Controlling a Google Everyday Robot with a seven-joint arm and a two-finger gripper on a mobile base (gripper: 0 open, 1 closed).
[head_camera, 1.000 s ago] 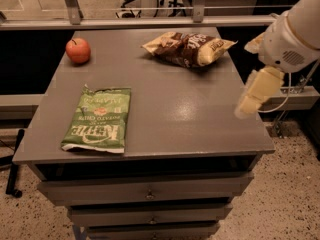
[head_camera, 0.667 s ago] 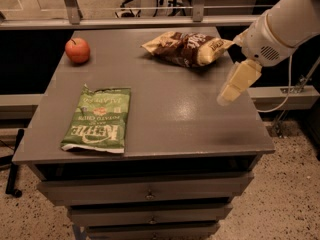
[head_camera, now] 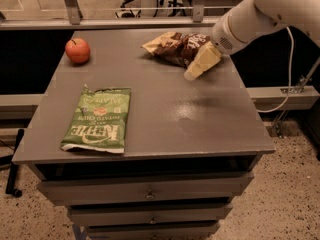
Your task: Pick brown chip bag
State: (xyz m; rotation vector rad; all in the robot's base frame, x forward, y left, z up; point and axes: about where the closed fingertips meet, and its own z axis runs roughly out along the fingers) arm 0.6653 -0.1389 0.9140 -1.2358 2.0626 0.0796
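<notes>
I am watching the brown chip bag (head_camera: pixel 172 46) lying near the far edge of the bench (head_camera: pixel 200 119), right of centre and not yet lifted. My pincer (head_camera: pixel 202 62) is hanging at the bag's right end, overlapping it in this view. It is open, but I cannot tell whether it is touching the foil. I am judging the approach nearly done, with grasp and lift left. The green Kettle chip bag (head_camera: pixel 97 119) and the apple (head_camera: pixel 77 50) are lying well apart.
</notes>
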